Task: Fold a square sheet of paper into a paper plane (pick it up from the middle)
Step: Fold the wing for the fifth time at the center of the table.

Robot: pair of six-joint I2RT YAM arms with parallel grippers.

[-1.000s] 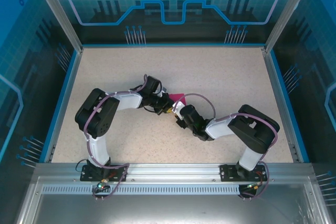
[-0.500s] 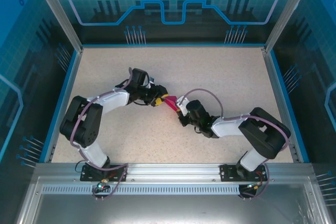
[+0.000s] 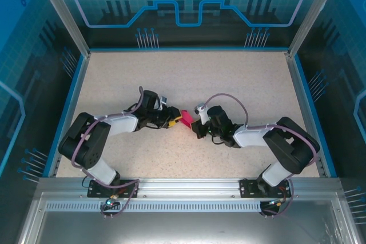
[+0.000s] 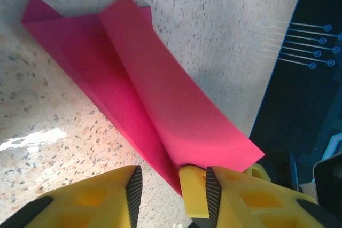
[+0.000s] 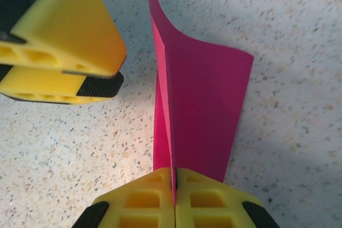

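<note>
From above, both arms bend inward and meet near the middle of the speckled counter (image 3: 240,78). The left claw (image 3: 173,121) and right claw (image 3: 195,125) face each other, with the sheet of paper (image 3: 186,118) showing as a small magenta sliver between them. Its long axis runs roughly from one claw to the other, slightly on a diagonal.

The right wrist view gives the grip itself. The right claw's yellow fingers (image 5: 208,198) are clenched flat together on the near end of the paper, which is pinched along its centre crease. From there the sheet stands on edge and runs straight away from the claw. One flap lies close to the crease, and the other spreads out to the right as a smooth, gently curved panel. The left claw sits to the upper left in this view, just beside the paper with a strip of bare counter between them.

The left wrist view gives the paper's length and layers. Thin, matte, sharply creased sheets overlap in a long wedge. It runs from just beyond the left claw's ribbed yellow fingers (image 4: 96,198) at the bottom up to a pointed corner at the upper left. Those fingers stand apart, released, and the right claw's yellow fingertip, gripping the paper's near end, shows in the gap beyond them. A dark blue wall panel (image 4: 304,78) borders the counter at the right.
</note>
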